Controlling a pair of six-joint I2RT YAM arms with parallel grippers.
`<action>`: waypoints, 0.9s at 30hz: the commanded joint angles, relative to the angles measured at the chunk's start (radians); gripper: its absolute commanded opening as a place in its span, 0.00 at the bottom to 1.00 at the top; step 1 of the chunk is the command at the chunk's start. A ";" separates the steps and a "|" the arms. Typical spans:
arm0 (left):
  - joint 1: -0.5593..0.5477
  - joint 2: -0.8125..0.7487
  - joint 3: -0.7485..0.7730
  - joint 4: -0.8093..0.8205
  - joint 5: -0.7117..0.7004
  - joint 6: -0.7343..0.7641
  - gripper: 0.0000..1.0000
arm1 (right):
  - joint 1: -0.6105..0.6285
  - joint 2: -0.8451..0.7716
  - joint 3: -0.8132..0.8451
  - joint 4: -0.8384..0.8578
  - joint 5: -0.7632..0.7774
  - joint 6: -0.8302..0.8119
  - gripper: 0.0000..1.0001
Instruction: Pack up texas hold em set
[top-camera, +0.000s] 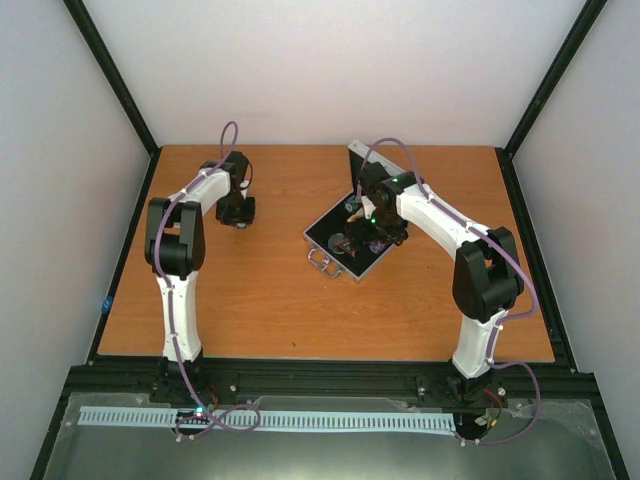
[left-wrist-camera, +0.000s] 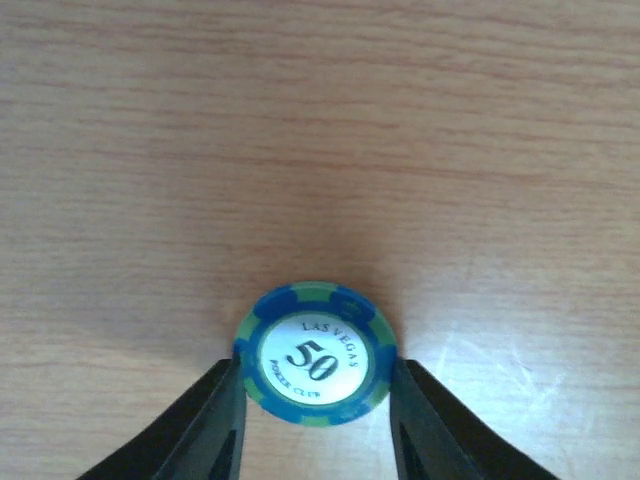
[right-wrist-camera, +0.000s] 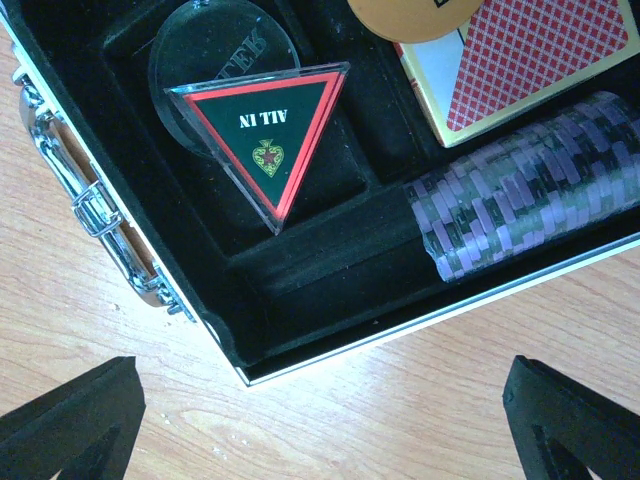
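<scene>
A: Where was the set?

B: Overhead, I saw the silver case (top-camera: 325, 230) open at the frame's centre. My right wrist view showed its purple chips (right-wrist-camera: 530, 180), card pack (right-wrist-camera: 520, 60) and triangle (right-wrist-camera: 268, 130). The right gripper (right-wrist-camera: 320, 410) was spread wide.

A: Left side?

B: The left gripper (left-wrist-camera: 315, 365) pinched a 50 chip (left-wrist-camera: 315, 353), visible in its wrist view.

Tons of bare table (top-camera: 270, 290) sits wide open between the left gripper (left-wrist-camera: 318, 372), whose jaws are filled by a poker chip (left-wrist-camera: 316, 352), and the case (top-camera: 330, 256). Over the tray it's tight: the right arm (top-camera: 432, 218) hangs across and the raised lid (top-camera: 354, 162) walls off the back. The chip row (right-wrist-camera: 520, 195), card pack (right-wrist-camera: 520, 60) and triangle (right-wrist-camera: 265, 125) fill their slots, so only the black groove (right-wrist-camera: 320, 285) is free.
</scene>
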 joint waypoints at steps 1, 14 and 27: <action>0.008 -0.076 -0.002 -0.035 0.022 0.004 0.24 | -0.007 0.002 0.006 0.009 -0.002 0.006 1.00; 0.008 -0.157 0.009 -0.031 0.018 0.008 0.44 | -0.007 -0.004 0.006 0.008 -0.004 0.013 1.00; 0.064 -0.087 -0.026 -0.014 0.008 -0.070 0.74 | -0.007 -0.021 -0.021 0.006 0.006 0.006 1.00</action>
